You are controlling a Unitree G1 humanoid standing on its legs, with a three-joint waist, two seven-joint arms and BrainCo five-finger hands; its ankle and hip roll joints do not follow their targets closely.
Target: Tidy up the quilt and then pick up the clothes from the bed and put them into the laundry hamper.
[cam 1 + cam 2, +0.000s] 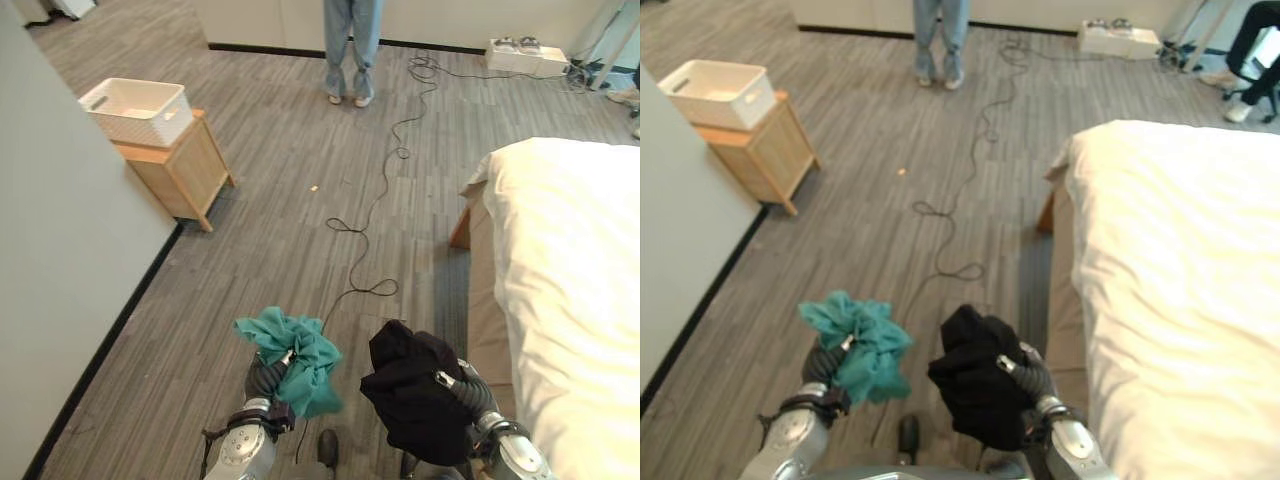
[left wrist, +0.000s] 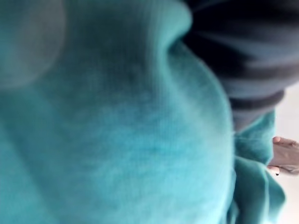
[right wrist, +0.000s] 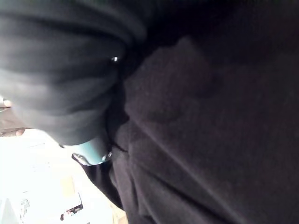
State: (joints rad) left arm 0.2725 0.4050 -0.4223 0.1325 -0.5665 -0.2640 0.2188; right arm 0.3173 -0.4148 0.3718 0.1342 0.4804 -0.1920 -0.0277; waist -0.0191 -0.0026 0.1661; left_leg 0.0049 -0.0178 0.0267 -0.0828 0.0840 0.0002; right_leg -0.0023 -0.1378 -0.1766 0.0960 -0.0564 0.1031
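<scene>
wooden cabinet (image 1: 182, 168) by wall | person's legs (image 1: 351, 50) far floor | power strip (image 1: 526, 55)

Grey wood-plank floor (image 1: 280, 200) stretches ahead of me. A pale wall (image 1: 60, 250) with dark skirting runs along my left, a small wooden cabinet (image 1: 180, 170) beside it. Far off, a person's legs (image 1: 350, 50) stand by the white back wall (image 1: 260, 20).
</scene>
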